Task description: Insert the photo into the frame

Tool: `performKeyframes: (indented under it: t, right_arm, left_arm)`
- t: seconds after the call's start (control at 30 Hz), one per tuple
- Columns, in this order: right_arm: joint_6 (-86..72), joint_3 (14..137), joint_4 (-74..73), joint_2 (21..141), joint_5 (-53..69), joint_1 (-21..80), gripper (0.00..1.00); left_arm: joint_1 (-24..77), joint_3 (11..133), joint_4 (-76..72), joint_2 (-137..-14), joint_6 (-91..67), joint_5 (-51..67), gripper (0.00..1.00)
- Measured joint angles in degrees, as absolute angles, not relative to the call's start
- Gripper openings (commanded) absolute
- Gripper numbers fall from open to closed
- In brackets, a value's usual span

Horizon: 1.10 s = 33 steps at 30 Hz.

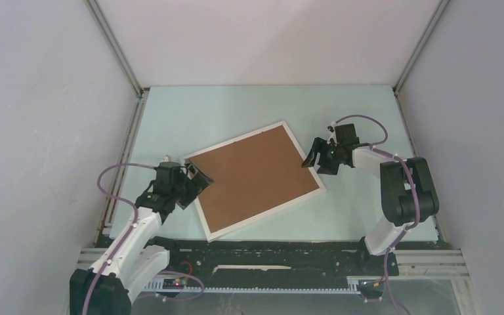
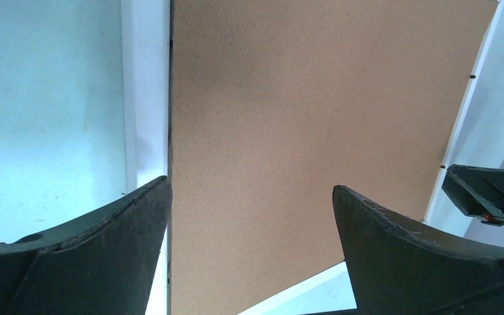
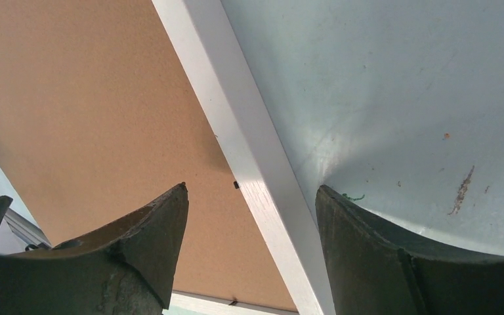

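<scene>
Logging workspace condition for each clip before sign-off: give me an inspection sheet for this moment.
Surface: pale green table, few small marks.
Job's things: white frame lies face down, askew, brown backing board in it; photo not seen.
Clutter: nothing seen.
Grippers: left gripper open at the frame's left edge; right gripper open astride its right edge.
Cables: purple cables loop along both arms.
Surroundings: plain walls, metal corner posts.
</scene>
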<state>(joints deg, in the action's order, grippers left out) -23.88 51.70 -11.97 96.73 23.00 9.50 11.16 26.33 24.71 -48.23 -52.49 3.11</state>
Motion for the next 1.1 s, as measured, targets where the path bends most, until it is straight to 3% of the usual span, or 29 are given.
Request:
performKeyframes:
  t: [0.57, 0.9, 1.1]
  right_arm:
    - [-23.6, 52.2, -11.4, 97.3, 23.0, 9.7, 0.78]
    - [-23.5, 53.3, -8.9, 99.0, 23.2, 9.0, 0.77]
    - [-23.5, 53.3, -7.4, 99.3, 23.2, 9.0, 0.77]
  left_arm:
    - [14.8, 26.6, 19.3, -55.1, -52.4, 4.3, 1.0]
    - [21.8, 26.6, 20.0, -50.0, -51.0, -0.1, 1.0]
    - [23.0, 28.1, 20.1, -56.2, -51.0, -0.6, 1.0]
